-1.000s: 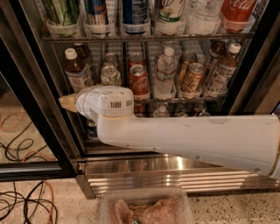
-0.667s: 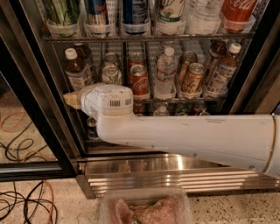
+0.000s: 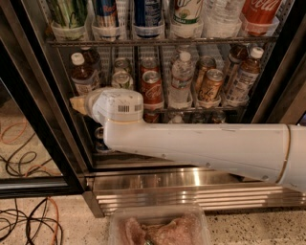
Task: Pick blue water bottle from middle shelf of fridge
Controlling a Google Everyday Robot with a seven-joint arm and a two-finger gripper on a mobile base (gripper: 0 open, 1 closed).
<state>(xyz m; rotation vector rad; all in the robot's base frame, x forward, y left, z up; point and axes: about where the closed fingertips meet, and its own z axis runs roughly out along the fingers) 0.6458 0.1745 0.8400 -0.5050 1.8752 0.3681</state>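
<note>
A bottle (image 3: 82,74), with a white cap, dark brown liquid and a pale label, stands at the left end of the middle shelf (image 3: 191,109) of the fridge (image 3: 191,184). A similar bottle (image 3: 243,75) stands at the right end. My white arm reaches in from the right, across the front of the lower racks. My gripper (image 3: 77,104) shows only as a beige tip beyond the white wrist. It sits just below and in front of the left bottle's base, at the height of the shelf rail.
On the middle shelf stand a clear water bottle (image 3: 180,76), red cans (image 3: 152,86) and orange cans (image 3: 210,83). Tall cans and a Coca-Cola bottle (image 3: 260,14) stand above. The black door frame (image 3: 43,110) is at left. Cables (image 3: 28,225) lie on the floor. A clear plastic container (image 3: 158,227) is at bottom.
The gripper tip has risen slightly and edged right, closer to the base of the left bottle. The bottles and cans have not moved.
</note>
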